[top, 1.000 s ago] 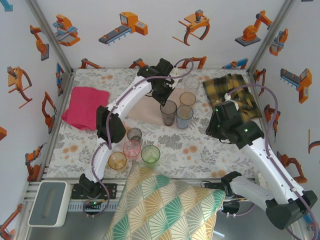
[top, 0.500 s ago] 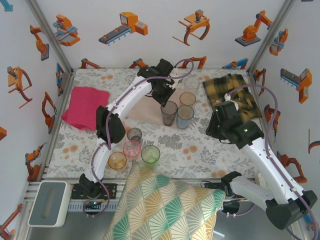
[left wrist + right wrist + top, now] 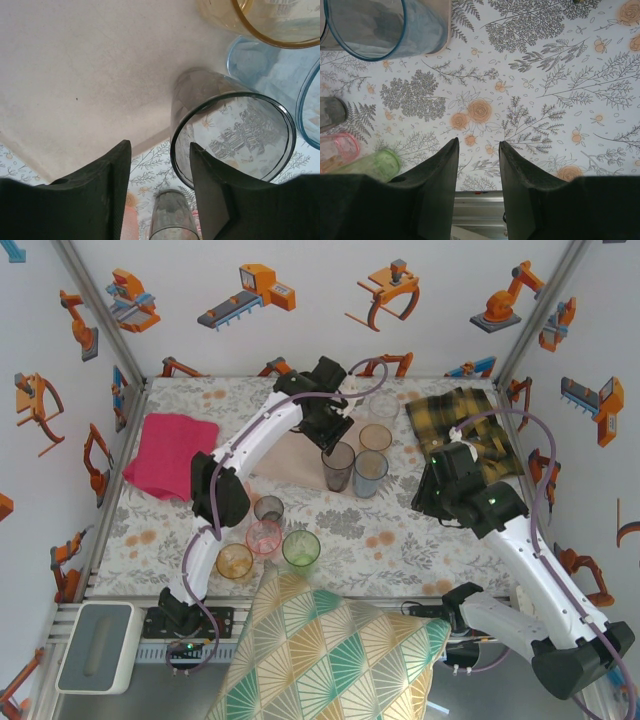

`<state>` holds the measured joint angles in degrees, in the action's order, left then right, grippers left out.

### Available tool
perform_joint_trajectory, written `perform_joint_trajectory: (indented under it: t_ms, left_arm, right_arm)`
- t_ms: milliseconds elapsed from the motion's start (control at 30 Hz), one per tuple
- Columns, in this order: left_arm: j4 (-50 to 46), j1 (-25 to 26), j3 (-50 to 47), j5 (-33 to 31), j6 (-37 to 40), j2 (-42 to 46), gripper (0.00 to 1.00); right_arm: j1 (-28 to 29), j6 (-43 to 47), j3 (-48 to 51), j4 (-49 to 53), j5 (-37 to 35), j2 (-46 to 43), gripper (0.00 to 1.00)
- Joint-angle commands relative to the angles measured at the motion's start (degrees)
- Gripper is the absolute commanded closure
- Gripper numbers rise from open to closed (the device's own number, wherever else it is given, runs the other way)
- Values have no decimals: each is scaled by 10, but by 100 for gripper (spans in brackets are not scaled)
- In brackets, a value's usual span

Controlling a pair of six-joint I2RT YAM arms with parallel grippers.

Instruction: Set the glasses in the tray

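We see left gripper (image 3: 159, 147) jaws apart, glass rim between them, right finger over mouth of smoky grey glass (image 3: 220, 125) standing at tray (image 3: 75, 75) edge. Blue glass (image 3: 260, 65) and amber glass (image 3: 250, 20) stand beside it. Right gripper (image 3: 477, 145) is apart, empty, above floral tablecloth (image 3: 545, 75). Pink glass (image 3: 264, 537) and green glass (image 3: 301, 548) stand well apart from tray.

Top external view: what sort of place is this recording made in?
Probably a staged robot test booth rather than a home: white walls printed with orange robot cartoons, metal frame posts at the corners, and a floral-patterned tabletop.
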<state>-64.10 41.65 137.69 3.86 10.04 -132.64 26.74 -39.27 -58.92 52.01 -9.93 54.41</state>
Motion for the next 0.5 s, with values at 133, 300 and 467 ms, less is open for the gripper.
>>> perform_joint_trajectory:
  t_ms: [133,300,467]
  left_arm:
    - [-29,3,37,-4,16,65,38]
    - [-59,4,39,-18,23,101,28]
    - [-96,4,3,-7,32,168,26]
  right_arm:
    - [-4,-9,-2,0,-5,-5,61]
    - [-5,-8,-5,-5,-9,3,61]
    - [-5,-16,10,-27,-3,4,61]
